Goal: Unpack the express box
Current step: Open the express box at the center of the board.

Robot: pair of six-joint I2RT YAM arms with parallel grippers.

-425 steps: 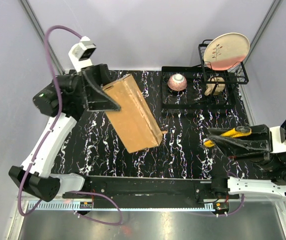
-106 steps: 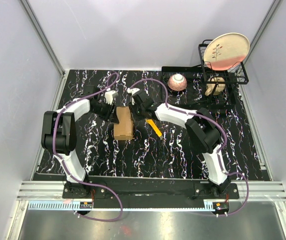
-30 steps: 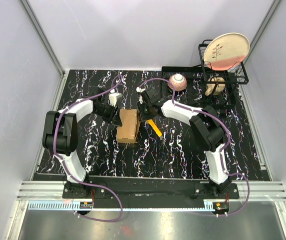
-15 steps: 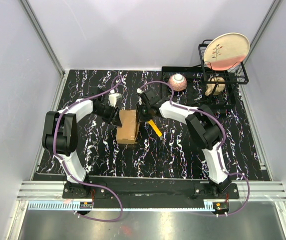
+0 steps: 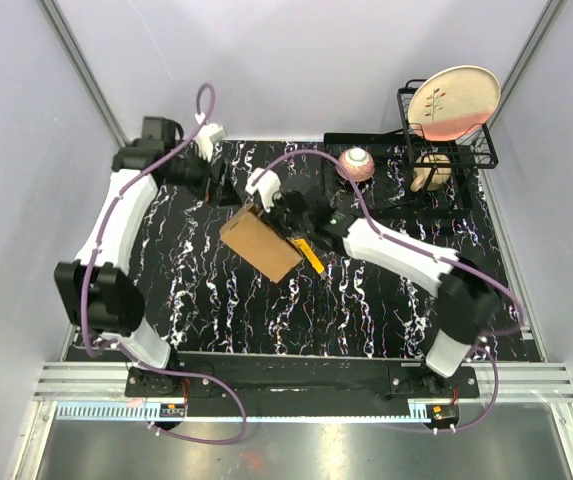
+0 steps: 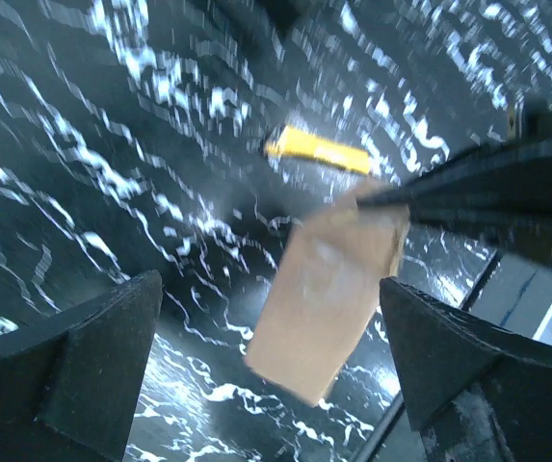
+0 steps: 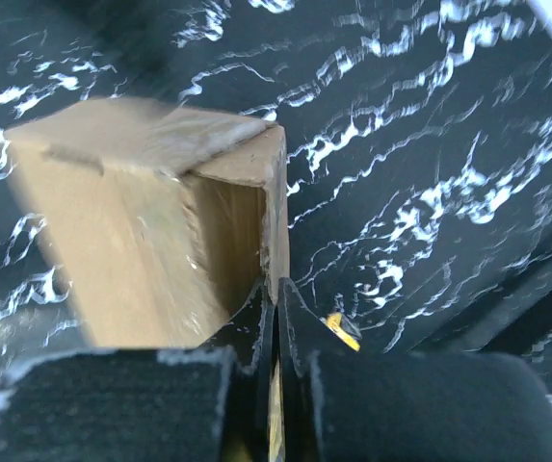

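Note:
The express box (image 5: pixel 259 243) is a plain brown cardboard box, turned at an angle over the middle of the black marbled mat. One end is open, showing its inside (image 7: pixel 223 241). My right gripper (image 5: pixel 284 222) is shut on the thin side wall of the box at that open end (image 7: pixel 276 289). My left gripper (image 5: pixel 218 178) is up near the far left and open wide, well apart from the box. In the left wrist view the box (image 6: pixel 328 289) lies below and between the spread fingers (image 6: pixel 92 366). A yellow utility knife (image 5: pixel 309 255) lies beside the box.
A black wire dish rack (image 5: pixel 406 195) stands at the far right with a pink plate (image 5: pixel 456 98) upright in it. A pink bowl (image 5: pixel 355 164) and a tan item (image 5: pixel 428 172) sit on it. Grey walls close in the mat on both sides and at the back.
My left gripper opened, let go of the box and drew back up to the far left. My right gripper shut on the box wall, and the box has turned and tilted.

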